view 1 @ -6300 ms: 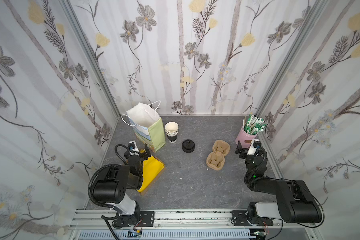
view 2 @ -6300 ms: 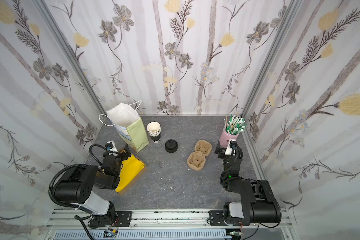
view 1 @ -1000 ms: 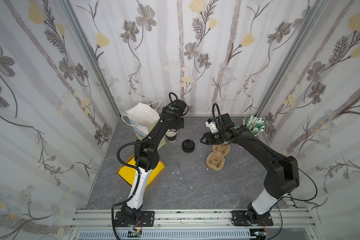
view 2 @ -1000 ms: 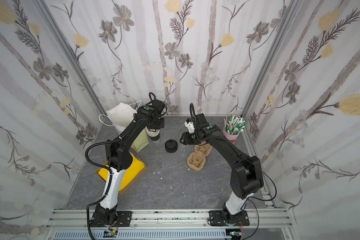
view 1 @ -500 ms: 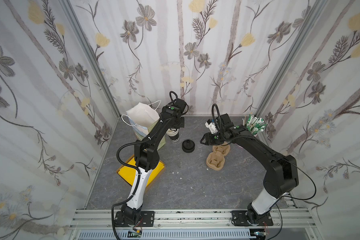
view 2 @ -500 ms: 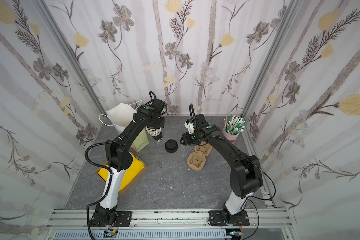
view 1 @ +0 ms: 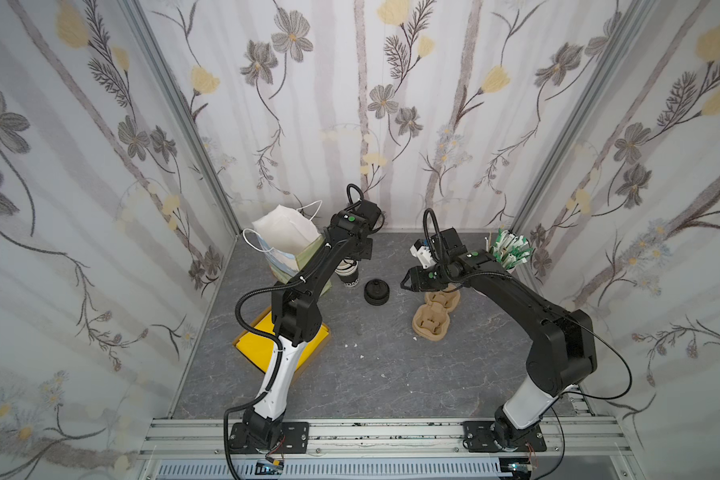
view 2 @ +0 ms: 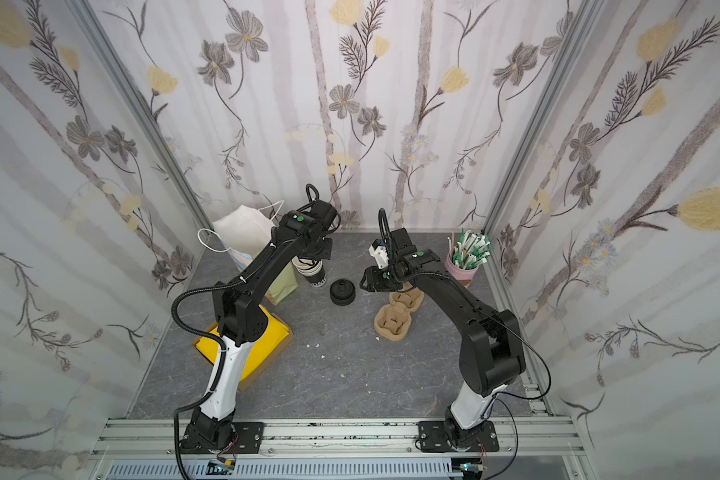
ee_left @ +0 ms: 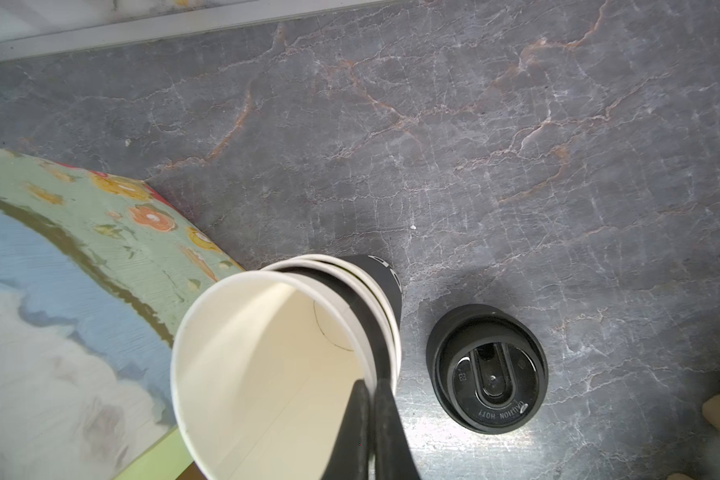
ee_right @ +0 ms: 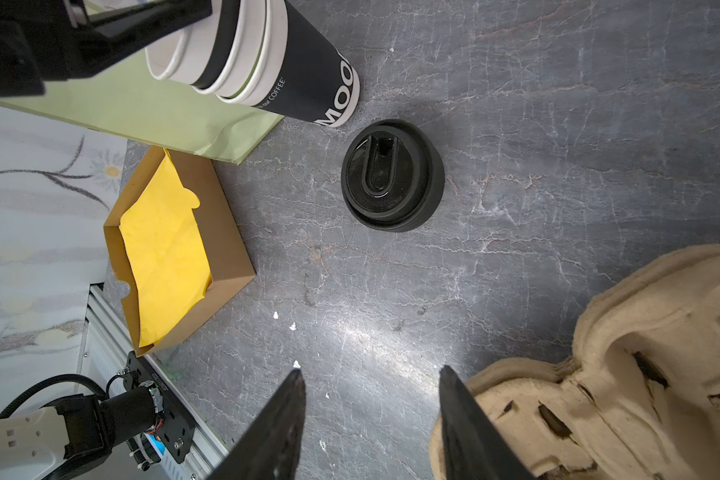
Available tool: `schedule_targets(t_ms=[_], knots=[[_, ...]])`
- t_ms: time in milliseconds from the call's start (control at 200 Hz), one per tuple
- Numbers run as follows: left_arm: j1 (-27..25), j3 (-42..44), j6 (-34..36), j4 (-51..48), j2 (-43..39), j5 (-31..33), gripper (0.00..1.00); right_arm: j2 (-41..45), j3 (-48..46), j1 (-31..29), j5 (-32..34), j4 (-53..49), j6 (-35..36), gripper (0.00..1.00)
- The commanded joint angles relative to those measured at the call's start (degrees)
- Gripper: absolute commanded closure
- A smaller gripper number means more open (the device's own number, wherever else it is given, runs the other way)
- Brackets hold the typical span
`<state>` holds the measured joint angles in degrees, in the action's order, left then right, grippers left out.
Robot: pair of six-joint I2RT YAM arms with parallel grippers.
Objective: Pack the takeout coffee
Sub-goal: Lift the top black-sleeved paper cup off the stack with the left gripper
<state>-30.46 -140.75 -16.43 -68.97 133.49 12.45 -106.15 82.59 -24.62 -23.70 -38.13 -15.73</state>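
- The left gripper (ee_left: 370, 384) is clenched on the rim wall of the top paper cup (ee_left: 258, 365), one finger inside and one outside. That cup sits in the cup stack (ee_right: 308, 83), just beside the paper bag (view 1: 285, 237).
- It should probably lift slowly, straight along the stack's axis, so the lower cups neither follow nor tip. Too hard a pinch could crease the rim.
- The right gripper (ee_right: 370, 370) hangs released and empty over the table (ee_right: 558, 124), near the lid stack (ee_right: 391, 176).
- Counted: at least three nested cups; one lid stack, its lids uncountable; two pulp carriers (view 1: 431, 326); one bag.
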Motion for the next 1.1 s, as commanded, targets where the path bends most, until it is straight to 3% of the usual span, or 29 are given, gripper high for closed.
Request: schedule_targets(t_ms=[0,1099], knots=[[-0.31,-0.97,1.65,-1.52,-0.95,4.34,1.0,-0.46,0.03,-0.1,-0.82,1.12,0.88,0.48],[-2.19,-6.05,1.45,-1.76,-4.37,7.12,1.0,-0.38,0.66,-0.25,-1.52,1.06,-0.44,0.49]])
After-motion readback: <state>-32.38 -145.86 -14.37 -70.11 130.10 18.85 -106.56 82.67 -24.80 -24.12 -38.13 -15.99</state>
